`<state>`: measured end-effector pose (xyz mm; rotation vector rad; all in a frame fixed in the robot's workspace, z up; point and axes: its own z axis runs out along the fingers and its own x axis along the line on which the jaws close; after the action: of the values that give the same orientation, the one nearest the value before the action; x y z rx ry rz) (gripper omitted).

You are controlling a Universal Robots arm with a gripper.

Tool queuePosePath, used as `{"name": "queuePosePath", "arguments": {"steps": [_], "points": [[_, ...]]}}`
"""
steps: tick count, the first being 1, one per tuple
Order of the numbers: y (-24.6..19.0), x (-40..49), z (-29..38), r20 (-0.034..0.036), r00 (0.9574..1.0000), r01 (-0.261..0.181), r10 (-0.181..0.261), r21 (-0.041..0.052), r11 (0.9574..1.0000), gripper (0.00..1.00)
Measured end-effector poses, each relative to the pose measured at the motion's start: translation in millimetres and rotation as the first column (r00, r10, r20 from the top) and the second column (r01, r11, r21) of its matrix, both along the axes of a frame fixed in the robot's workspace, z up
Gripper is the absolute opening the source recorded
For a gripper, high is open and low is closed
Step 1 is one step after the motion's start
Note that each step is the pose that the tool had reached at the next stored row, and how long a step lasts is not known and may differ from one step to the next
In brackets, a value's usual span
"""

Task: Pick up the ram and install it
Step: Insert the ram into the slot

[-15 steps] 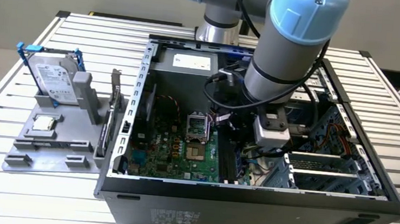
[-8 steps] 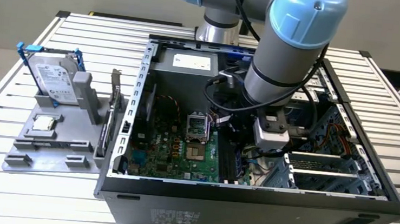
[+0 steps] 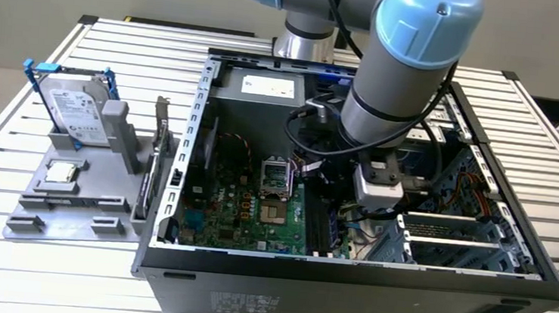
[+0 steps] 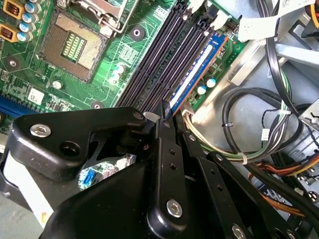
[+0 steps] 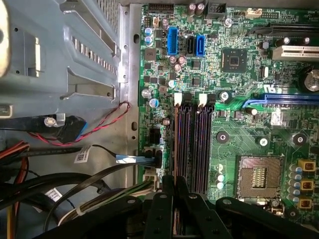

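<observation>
While lowered deep into the open computer case (image 3: 350,273), holds the gripper (image 4: 164,110) at the middle of the ram (image 4: 197,69). Fingers (image 4: 167,132) closed together, seemingly pinching the thin board between them, low in the middle of the second wrist view. Stands on edge in the outermost of the memory slots (image 4: 159,55), blue label facing the CPU socket, running from the centre toward the upper right of that frame. Same line-up in the first wrist view: gripper (image 5: 174,183) at bottom centre, right over the slot nearest the edge of the motherboard (image 5: 239,99). Judged to be the seating step, pickup done. Calls for straight, even pressure down into the slot, board square to it. Cannot tell whether the end clips have latched.
</observation>
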<state>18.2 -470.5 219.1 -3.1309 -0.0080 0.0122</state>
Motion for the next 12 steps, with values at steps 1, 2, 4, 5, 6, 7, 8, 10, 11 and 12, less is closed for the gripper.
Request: {"name": "queuePosePath", "arguments": {"steps": [1,2,4,5,6,7,8,10,11,12], "points": [[0.0,0.0,-0.2,0.0,1.0,0.0,0.0,0.0,1.0,0.0],[0.1,0.0,-0.6,0.0001,1.0,0.0,0.0,0.0001,1.0,0.0],[0.2,0.0,-1.4,0.0,1.0,0.0,0.0,-0.0004,1.0,0.0],[0.2,0.0,-1.5,0.0,1.0,0.0,0.0,-0.001,1.0,0.0],[0.4,0.0,-1.8,0.0,1.0,0.0,0.0,-0.0014,1.0,0.0],[0.5,0.0,-2.1,0.0,1.0,0.0,0.0,-0.0019,1.0,0.0],[0.5,0.0,-2.4,0.0,1.0,0.0,0.0,-0.0023,1.0,0.0],[0.7,0.0,-3.2,0.0001,1.0,0.0,0.0,-0.0029,1.0,0.0],[0.8,0.0,-3.7,0.0,1.0,0.0,0.0,-0.003,1.0,0.0],[1.0,0.0,-4.0,0.0,1.0,0.0,0.0,-0.0033,1.0,0.0]]}}
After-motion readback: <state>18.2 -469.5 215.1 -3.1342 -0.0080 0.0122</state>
